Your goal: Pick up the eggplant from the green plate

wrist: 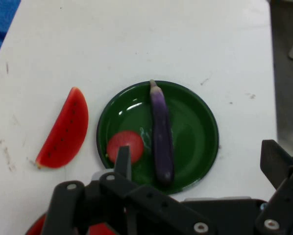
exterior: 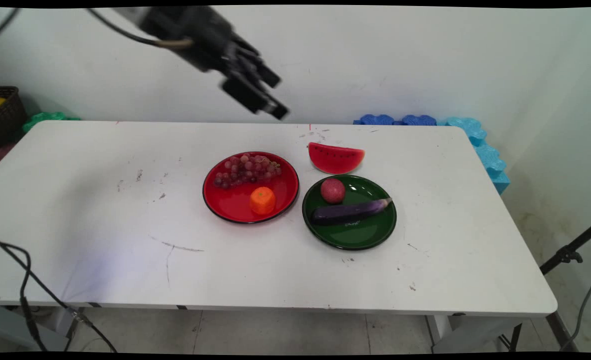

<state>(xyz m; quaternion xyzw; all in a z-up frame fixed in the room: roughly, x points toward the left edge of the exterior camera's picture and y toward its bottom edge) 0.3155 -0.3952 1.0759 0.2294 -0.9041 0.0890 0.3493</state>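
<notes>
Black gripper point(exterior: 273, 95) hangs high above worktop's point(exterior: 100, 210) far side, fingers point(wrist: 123, 157) spread wide, holding nothing; nearest below, watermelon slice point(exterior: 336, 158) lies on bare worktop just behind green plate point(exterior: 370, 232); green plate carries aubergine point(exterior: 350, 211) and red round fruit point(exterior: 333, 190), apart or touching unclear; red plate point(exterior: 235, 205) just left of it holds grapes point(exterior: 246, 170) and orange point(exterior: 262, 200); blue foam pieces point(exterior: 475, 135) line far right edge.

Plain white wall point(exterior: 375, 55) behind a scuffed white table point(exterior: 100, 210) (lots of little marks), blue foam mats point(exterior: 480, 145) along its far right edge, a dark basket point(exterior: 5, 115) far left, pale tiled floor point(exterior: 275, 332) underneath.
</notes>
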